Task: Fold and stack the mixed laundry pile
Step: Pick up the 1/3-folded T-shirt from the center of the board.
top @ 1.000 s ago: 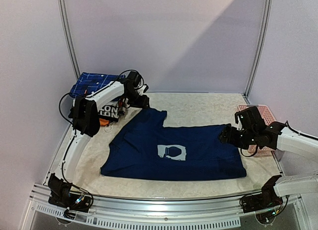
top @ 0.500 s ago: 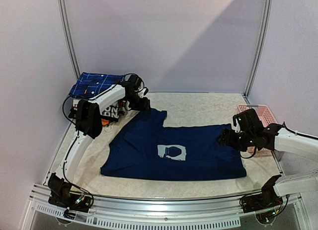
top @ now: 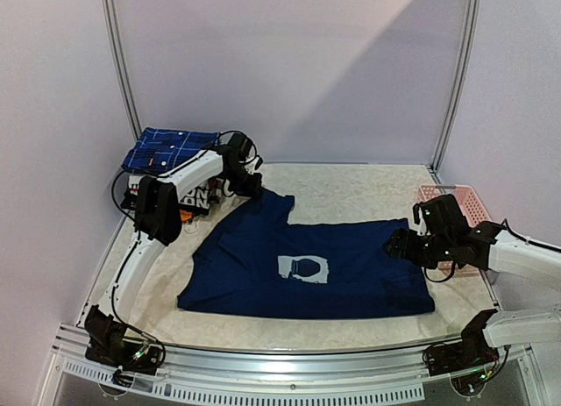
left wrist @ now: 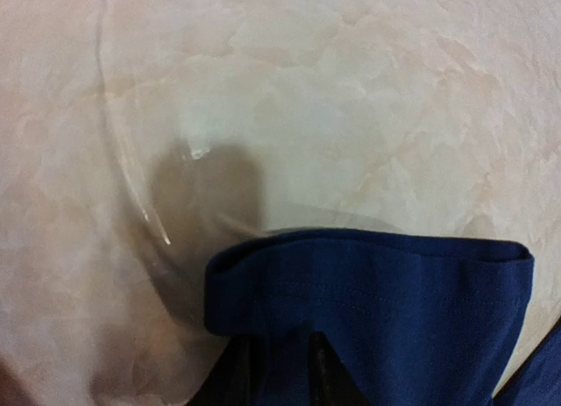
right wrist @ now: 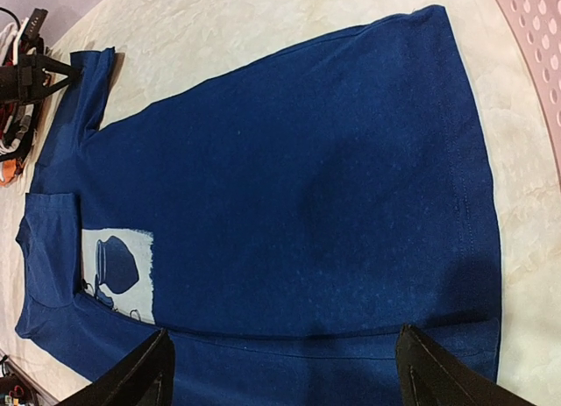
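Observation:
The navy T-shirt (top: 351, 274) lies spread flat on the table, its pale-blue chest print (top: 304, 268) facing up. My left gripper (top: 249, 184) is at the shirt's far left sleeve. In the left wrist view it (left wrist: 279, 358) is closing on the sleeve's hem (left wrist: 394, 309). My right gripper (top: 400, 245) hovers over the shirt's right edge. In the right wrist view it (right wrist: 282, 336) is open and wide, with the shirt (right wrist: 289, 178) under it and nothing held. The dark-blue plaid shirt (top: 171, 147) lies at the back left corner.
Folded black and white garments with letters (top: 188, 197) lie under the plaid shirt, beside the left arm. A pink lattice basket (top: 456, 204) stands at the right edge, behind the right arm, and shows in the right wrist view (right wrist: 536, 38).
The left arm has shifted slightly at the sleeve, and the right gripper has dipped a little at the shirt's right edge. The shirt lies as before.

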Motion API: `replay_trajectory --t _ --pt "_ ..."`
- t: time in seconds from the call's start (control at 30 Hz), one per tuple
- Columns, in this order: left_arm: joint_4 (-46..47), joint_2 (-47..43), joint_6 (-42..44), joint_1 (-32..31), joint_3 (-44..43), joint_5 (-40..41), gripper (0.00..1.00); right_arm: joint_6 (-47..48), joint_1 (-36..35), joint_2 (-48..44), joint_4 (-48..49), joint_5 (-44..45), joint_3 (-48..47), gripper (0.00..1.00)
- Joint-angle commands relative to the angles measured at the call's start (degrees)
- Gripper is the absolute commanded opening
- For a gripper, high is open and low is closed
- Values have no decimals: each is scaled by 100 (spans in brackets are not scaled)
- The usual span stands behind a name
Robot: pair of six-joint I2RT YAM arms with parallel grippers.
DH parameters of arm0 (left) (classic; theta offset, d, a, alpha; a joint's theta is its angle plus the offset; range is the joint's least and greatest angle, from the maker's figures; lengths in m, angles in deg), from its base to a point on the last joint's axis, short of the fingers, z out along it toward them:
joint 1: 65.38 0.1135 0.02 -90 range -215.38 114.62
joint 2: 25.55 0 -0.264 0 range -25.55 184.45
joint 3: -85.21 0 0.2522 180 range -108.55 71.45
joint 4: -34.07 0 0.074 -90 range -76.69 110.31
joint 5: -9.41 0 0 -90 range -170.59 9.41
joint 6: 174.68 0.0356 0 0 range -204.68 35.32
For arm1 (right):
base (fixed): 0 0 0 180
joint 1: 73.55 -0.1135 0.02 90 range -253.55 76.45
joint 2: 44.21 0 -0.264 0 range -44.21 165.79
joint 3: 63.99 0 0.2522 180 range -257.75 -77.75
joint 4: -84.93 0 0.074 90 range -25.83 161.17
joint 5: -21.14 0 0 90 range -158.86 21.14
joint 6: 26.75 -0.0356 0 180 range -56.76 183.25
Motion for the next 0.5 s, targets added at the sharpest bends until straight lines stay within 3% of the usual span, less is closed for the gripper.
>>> replay_trajectory --t 0.0,0.13,0.47 --pt "-6 105 1 -150 40 50 19 -14 -27 -62 22 -12 40 88" --pt "62 0 -6 -152 127 151 0 -3 -24 -53 30 3 25 88" --pt "435 -1073 40 -216 1190 208 0 -239 -28 773 -421 998 -824 90"
